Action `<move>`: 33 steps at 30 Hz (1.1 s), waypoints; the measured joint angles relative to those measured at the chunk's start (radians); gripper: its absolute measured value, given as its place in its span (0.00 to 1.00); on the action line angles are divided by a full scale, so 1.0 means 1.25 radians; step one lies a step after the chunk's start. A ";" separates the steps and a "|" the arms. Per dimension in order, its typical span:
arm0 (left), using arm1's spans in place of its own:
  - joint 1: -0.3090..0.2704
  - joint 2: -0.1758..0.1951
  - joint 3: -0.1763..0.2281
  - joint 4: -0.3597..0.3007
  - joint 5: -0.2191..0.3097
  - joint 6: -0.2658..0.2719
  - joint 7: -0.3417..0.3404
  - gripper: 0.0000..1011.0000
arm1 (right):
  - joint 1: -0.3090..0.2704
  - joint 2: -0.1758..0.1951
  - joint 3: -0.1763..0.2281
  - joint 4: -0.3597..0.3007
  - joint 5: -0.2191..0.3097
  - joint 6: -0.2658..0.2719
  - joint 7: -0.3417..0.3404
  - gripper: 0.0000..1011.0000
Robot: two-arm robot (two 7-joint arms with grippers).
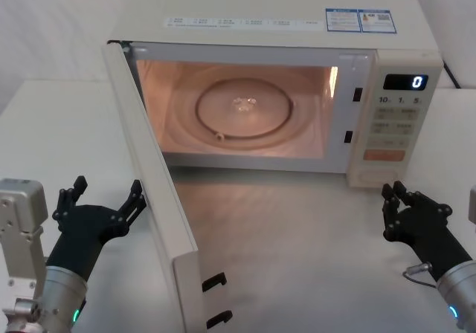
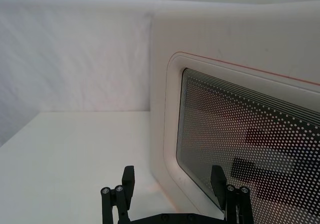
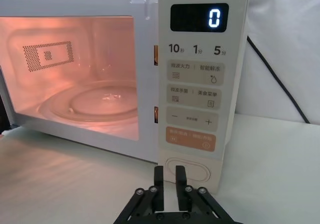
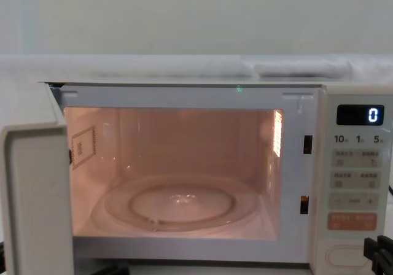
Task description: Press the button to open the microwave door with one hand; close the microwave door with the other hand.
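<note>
The microwave door [image 1: 152, 177] stands swung wide open to the left, and the lit cavity with its glass turntable [image 1: 244, 108] shows behind it. My left gripper [image 1: 105, 193] is open just left of the door's outer face, close to it. In the left wrist view its fingers [image 2: 129, 179] straddle the edge of the door's dark window [image 2: 240, 134]. The wide cream button [image 3: 187, 170] sits at the bottom of the control panel. My right gripper [image 3: 170, 176] is shut, empty, just in front of the button, a short gap away. It also shows low in front of the panel [image 1: 394, 195].
The microwave [image 1: 282, 21] stands at the back of a white table [image 1: 297, 229]. The display [image 3: 199, 17] reads 0. The open door [image 4: 34, 195] splits the table in front of the microwave. A black cable [image 3: 272, 79] runs down behind the microwave on the right.
</note>
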 joint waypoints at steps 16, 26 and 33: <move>0.000 0.000 0.000 0.000 0.000 0.000 0.000 0.99 | 0.000 0.000 0.001 0.000 0.003 -0.001 0.001 0.61; 0.000 0.000 0.000 0.000 0.000 0.000 0.000 0.99 | 0.000 0.000 0.001 0.000 0.001 0.000 0.001 0.90; 0.000 0.000 0.000 0.000 0.000 0.000 0.000 0.99 | 0.000 -0.001 0.001 0.001 0.000 0.001 0.000 0.99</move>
